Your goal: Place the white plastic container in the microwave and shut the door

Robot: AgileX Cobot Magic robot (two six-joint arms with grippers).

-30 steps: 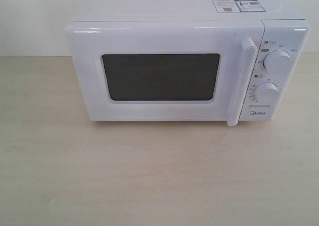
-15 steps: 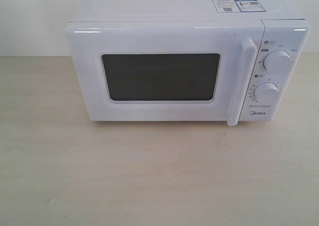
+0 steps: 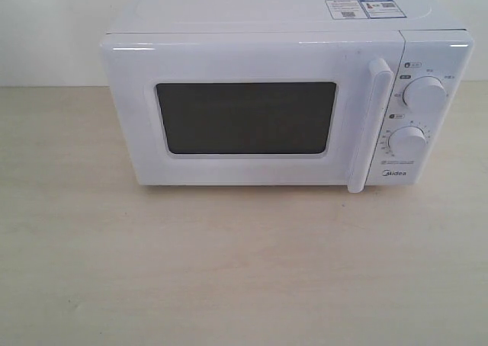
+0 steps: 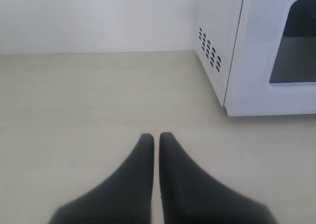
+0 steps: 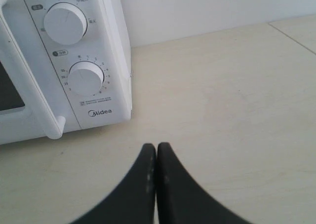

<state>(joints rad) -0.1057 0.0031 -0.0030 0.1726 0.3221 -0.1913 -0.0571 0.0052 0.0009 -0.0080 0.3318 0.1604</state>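
1. Grippers: the left gripper [image 4: 156,135] has its black fingers [image 4: 140,174] pressed together with only a hairline slit between them. It grips nothing and its tips sit over bare table [image 4: 74,110].
2. The right gripper [image 5: 156,145] is likewise pressed together tip to tip, empty, over the table. It touches nothing.
3. Position: the left gripper is off the vented side wall [image 4: 210,48] of the microwave [image 3: 259,18], apart from it. The right gripper is off the microwave's control-panel end, near the Midea logo [image 5: 100,113] but clear of it.
4. The microwave stands upright on the table, long axis across the exterior view, front facing the camera.
5. The door [image 3: 252,56] sits flush with the microwave's front. Its bar handle [image 3: 367,125] is vertical, just beside the two dials [image 3: 425,93].
6. Stickers [image 3: 362,8] lie on the microwave's top, above the dials.
7. Hard to read: the window [image 3: 245,118] is dark, so nothing inside the microwave can be made out. Sticker print is too small to read.
8. Cut off: each wrist view shows only one end of the microwave, and the finger bases are blurred at the frame edge.
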